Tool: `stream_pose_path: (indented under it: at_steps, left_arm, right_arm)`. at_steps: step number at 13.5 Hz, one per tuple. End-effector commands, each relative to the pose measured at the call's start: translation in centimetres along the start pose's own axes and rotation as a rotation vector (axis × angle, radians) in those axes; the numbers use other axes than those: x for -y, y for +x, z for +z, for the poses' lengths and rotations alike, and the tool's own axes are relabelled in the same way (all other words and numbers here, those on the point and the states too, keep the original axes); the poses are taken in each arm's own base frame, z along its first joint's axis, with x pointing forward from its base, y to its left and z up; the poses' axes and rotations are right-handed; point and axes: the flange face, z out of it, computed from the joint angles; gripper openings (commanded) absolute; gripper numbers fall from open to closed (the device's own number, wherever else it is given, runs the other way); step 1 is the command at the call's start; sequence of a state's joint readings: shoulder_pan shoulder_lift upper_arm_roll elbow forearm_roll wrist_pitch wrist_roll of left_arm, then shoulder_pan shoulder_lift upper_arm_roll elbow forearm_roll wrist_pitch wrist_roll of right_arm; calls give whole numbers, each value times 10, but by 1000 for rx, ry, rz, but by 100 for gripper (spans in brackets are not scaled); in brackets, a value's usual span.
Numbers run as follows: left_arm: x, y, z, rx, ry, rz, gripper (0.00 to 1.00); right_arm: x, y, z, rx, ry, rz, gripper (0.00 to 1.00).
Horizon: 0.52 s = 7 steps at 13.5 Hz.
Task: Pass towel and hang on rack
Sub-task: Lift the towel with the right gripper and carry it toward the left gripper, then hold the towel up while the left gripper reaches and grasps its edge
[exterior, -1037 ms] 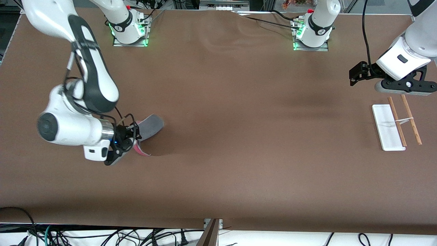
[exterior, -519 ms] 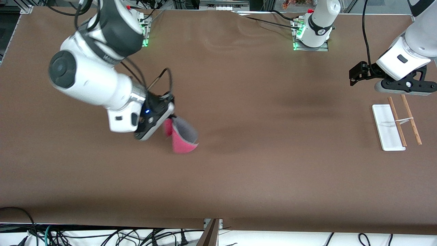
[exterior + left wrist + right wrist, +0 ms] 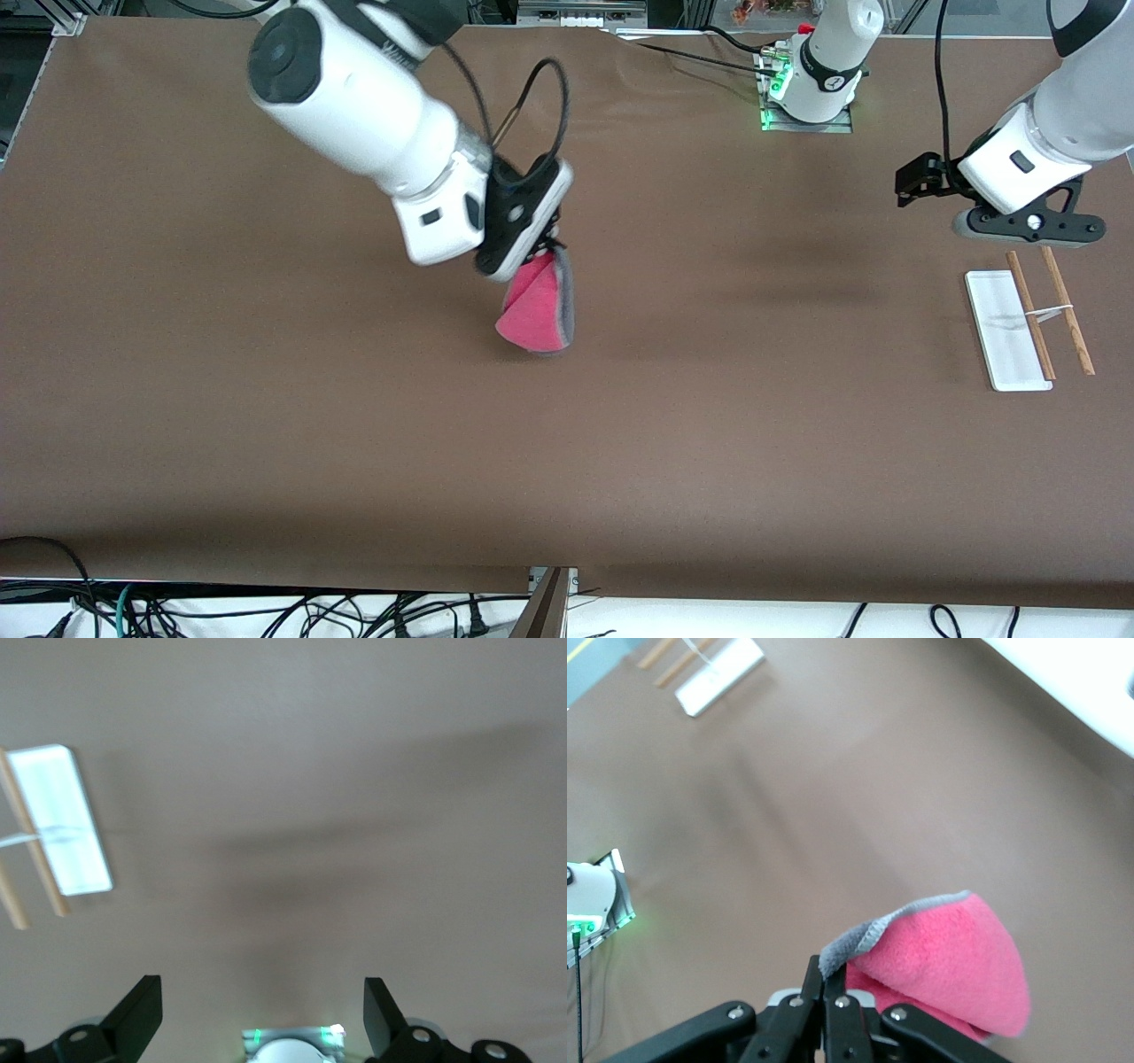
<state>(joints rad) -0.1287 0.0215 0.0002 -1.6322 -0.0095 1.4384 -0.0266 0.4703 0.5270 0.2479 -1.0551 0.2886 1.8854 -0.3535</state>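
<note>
The right claw [image 3: 542, 251] grips the pink towel [image 3: 534, 310] over mid-table [image 3: 354, 425] while the left claw [image 3: 262, 1010], fingers wide, waits near the rack [image 3: 1032, 323].

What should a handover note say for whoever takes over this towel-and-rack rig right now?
Right gripper: shut on the towel, which hangs from it in the air over the middle of the table.
Left gripper: open, empty, waiting above the table's left-arm end, close to the rack.
Rack: standing at the left arm's end, nothing on it.
Done: towel picked up.
Left: pass the towel to the left gripper, then hang it over the rack's rods.
</note>
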Motion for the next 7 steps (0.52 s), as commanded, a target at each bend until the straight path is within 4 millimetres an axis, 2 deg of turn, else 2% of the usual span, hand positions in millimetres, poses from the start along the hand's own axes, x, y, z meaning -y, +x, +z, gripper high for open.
stream_pose_path:
  at_steps: [1, 3, 4, 5, 7]
  left_arm:
    - [-13, 13, 7, 42, -102, 39, 100]
    - [-29, 29, 22, 45, -183, 54, 100]
    - [-42, 35, 28, 53, -233, 72, 100]
    - [-48, 41, 35, 62, -280, 94, 100]
    - [-58, 52, 47, 40, -382, 245, 100]
  right_arm:
    - [29, 11, 4, -18, -6, -139, 0]
    - [49, 17, 17, -27, -11, -180, 0]
    - [53, 18, 25, -16, -25, -211, 0]
    - [60, 20, 32, -18, -32, -250, 0]
    - [65, 21, 41, -14, -28, -274, 0]
